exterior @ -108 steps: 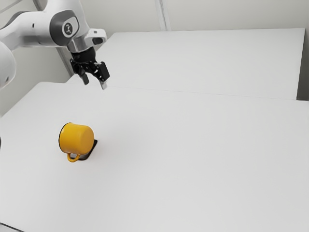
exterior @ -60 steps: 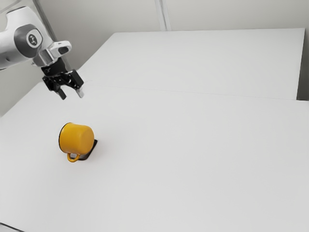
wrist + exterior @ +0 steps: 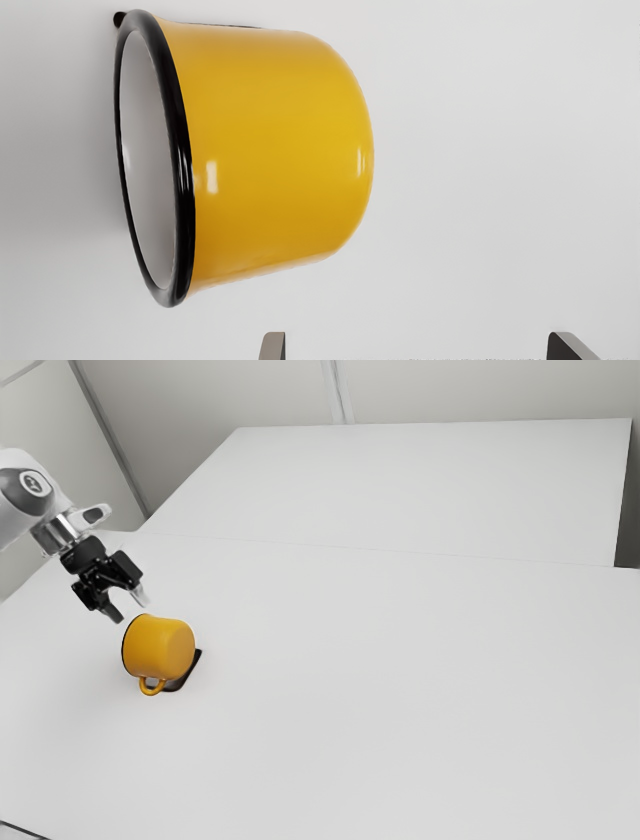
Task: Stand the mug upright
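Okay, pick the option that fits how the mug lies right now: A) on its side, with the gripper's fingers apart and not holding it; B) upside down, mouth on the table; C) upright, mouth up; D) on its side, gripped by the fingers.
A: the mug lies on its side, and the gripper has its fingers spread beside it.
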Robot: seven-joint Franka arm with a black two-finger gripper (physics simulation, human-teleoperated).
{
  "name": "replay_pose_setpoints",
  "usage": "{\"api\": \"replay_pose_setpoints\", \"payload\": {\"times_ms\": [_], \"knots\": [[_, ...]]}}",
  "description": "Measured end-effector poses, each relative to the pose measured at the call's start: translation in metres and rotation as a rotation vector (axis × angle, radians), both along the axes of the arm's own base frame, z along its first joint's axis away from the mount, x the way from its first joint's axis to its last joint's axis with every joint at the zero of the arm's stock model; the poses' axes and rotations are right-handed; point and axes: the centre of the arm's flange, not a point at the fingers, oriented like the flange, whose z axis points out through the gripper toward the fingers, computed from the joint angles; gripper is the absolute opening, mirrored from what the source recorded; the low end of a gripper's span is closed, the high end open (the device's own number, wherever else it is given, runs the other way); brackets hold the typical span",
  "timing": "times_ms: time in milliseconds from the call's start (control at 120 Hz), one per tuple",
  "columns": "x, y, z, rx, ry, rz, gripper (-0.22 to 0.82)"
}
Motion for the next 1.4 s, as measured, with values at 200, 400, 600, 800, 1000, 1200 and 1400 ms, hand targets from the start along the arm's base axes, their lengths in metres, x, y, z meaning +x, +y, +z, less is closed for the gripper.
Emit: {"api": "replay_pose_setpoints", "payload": {"times_ms": [200, 400, 600, 800, 1000, 1200, 1400], "knots": [[-0.002, 0.029, -0.016, -0.042, -0.078, 0.026, 0.57], [0.004, 0.04, -0.036, -0.039, -0.157, 0.053, 0.58], [-0.006, 0.048, -0.065, -0.078, -0.19, 0.109, 0.58], [-0.017, 0.036, -0.078, -0.135, -0.192, 0.113, 0.58], [-0.018, 0.031, -0.081, -0.182, -0.206, 0.112, 0.49], [-0.02, 0.028, -0.084, -0.209, -0.217, 0.112, 0.24], [-0.016, 0.021, -0.071, -0.203, -0.248, 0.089, -0.05]]}}
